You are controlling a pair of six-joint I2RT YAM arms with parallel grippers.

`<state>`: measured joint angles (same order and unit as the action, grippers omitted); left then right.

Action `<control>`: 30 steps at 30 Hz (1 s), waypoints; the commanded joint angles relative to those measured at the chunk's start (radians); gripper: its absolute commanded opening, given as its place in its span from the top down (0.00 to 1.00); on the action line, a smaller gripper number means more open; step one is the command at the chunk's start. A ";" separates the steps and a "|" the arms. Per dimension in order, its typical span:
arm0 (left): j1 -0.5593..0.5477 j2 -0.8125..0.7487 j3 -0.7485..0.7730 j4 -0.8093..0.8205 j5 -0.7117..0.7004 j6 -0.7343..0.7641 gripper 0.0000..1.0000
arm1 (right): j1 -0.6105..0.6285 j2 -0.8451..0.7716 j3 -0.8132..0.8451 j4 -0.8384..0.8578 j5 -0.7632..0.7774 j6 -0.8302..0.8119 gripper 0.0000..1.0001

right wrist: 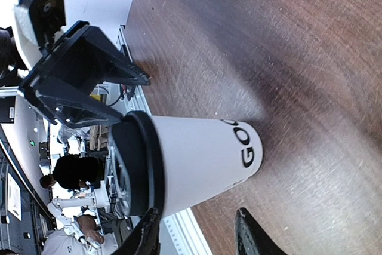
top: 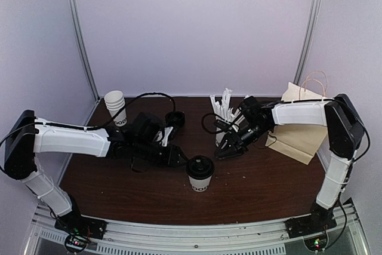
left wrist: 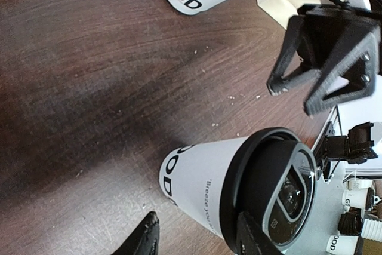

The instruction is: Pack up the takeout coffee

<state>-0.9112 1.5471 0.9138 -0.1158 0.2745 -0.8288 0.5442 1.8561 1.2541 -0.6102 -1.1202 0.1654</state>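
The takeout coffee (top: 200,175), a white paper cup with a black dome lid, stands upright on the dark wooden table (top: 250,186) between the two arms. My left gripper (top: 181,158) sits just left of its lid, open. In the left wrist view the coffee (left wrist: 200,174) stands just beyond my open left gripper (left wrist: 200,238), with one fingertip (left wrist: 250,237) overlapping the lid's rim. My right gripper (top: 227,150) hangs open up and to the right of the cup. In the right wrist view the coffee (right wrist: 203,156) lies ahead of the open right gripper (right wrist: 194,234), nothing between the fingers.
A brown paper bag (top: 304,125) with handles lies at the right. A lidless cup with white straws (top: 225,114) stands behind the right gripper. A stack of lidless cups (top: 116,107) stands at the back left, and a loose black lid (top: 174,119) lies near it.
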 commanded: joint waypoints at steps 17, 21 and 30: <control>0.006 -0.056 0.031 -0.033 0.020 0.027 0.51 | 0.060 -0.106 -0.147 0.125 -0.069 0.052 0.55; 0.003 -0.051 0.012 -0.013 0.038 0.011 0.54 | 0.068 -0.108 -0.157 0.144 -0.058 0.063 0.58; 0.003 -0.017 0.011 0.011 0.068 -0.001 0.56 | 0.079 -0.093 -0.163 0.152 -0.049 0.073 0.62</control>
<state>-0.9115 1.5127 0.9310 -0.1501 0.3180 -0.8188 0.6113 1.7546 1.1049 -0.4778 -1.1706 0.2363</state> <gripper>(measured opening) 0.439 0.379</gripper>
